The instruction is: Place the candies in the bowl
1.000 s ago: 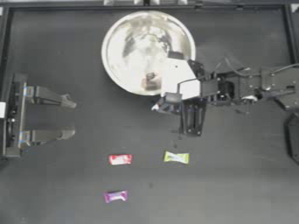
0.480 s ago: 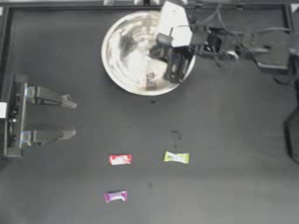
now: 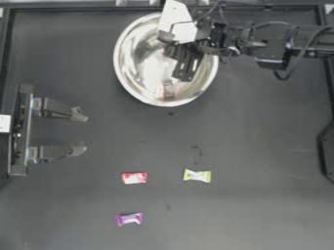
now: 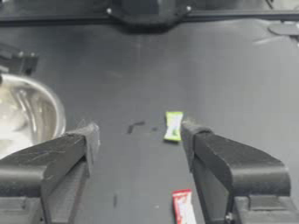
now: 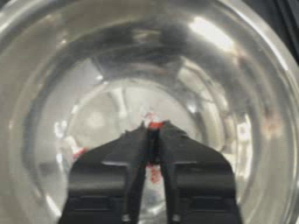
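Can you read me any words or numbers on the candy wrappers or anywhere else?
No text can be read anywhere in these pictures.
Red candy: wrapper has a pale patch, too small and blurred to read.
Yellow-green candy: markings too blurred to read.
Purple-pink candy: too small to read.
Bowl: plain shiny metal, no label seen.
Right gripper, over the bowl, pinching a candy with red on it: no writing shows.

no readable text, label, brand or number anywhere, the red candy (image 3: 134, 177), yellow-green candy (image 3: 197, 176) and purple-pink candy (image 3: 129, 219) at the table's six o'clock carry wrapper print too small to read, bowl (image 3: 130, 73) at twelve o'clock unmarked
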Controlling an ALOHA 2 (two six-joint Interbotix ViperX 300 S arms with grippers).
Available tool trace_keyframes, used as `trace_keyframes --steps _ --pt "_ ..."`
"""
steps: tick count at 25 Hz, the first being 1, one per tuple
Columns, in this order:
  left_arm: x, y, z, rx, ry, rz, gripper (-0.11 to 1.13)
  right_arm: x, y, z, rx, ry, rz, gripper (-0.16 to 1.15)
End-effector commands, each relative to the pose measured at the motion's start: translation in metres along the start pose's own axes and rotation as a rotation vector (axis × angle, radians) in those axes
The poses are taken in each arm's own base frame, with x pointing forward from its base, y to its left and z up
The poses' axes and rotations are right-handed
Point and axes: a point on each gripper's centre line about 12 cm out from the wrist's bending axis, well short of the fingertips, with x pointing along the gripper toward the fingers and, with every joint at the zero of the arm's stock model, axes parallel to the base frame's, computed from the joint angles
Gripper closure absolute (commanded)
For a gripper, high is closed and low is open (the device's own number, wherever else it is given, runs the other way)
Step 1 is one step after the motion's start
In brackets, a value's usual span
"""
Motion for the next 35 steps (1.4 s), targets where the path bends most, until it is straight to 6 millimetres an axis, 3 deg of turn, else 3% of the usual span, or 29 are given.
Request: trace_keyframes --steps 1,2,5,9,13,18,28,35 --pt "0.002 0.0 0.007 -0.002 -0.015 0.002 0.11 -0.007 -0.008 0.016 0.001 -0.048 -0.018 -0.12" --pt "0.002 0.0 0.007 -0.002 -0.016 0.003 0.11 -0.008 -0.008 0.016 0.001 -0.049 -0.018 -0.12" --pt "0.002 0.0 0.005 -0.003 -0.013 0.003 0.11 -0.014 -0.006 0.02 0.005 -0.061 -0.014 0.03" --pt "0.002 0.0 0.005 -0.002 -0.012 0.002 0.11 -0.036 0.007 0.031 -0.014 -0.111 0.003 0.01" --pt "0.002 0.0 0.007 -0.002 -0.014 0.001 0.11 -0.077 0.028 0.044 -0.039 -0.216 0.036 0.01" --pt "0.0 0.0 0.008 -0.001 -0.021 0.001 0.11 -0.132 0.052 0.041 -0.031 -0.356 0.092 0.01" --pt "-0.005 0.0 0.013 0.002 -0.042 0.0 0.11 -0.219 0.092 0.004 -0.012 -0.553 0.235 0.01" --pt "-0.007 0.002 0.014 -0.002 -0.034 0.004 0.11 -0.251 0.108 -0.051 -0.006 -0.679 0.327 0.01"
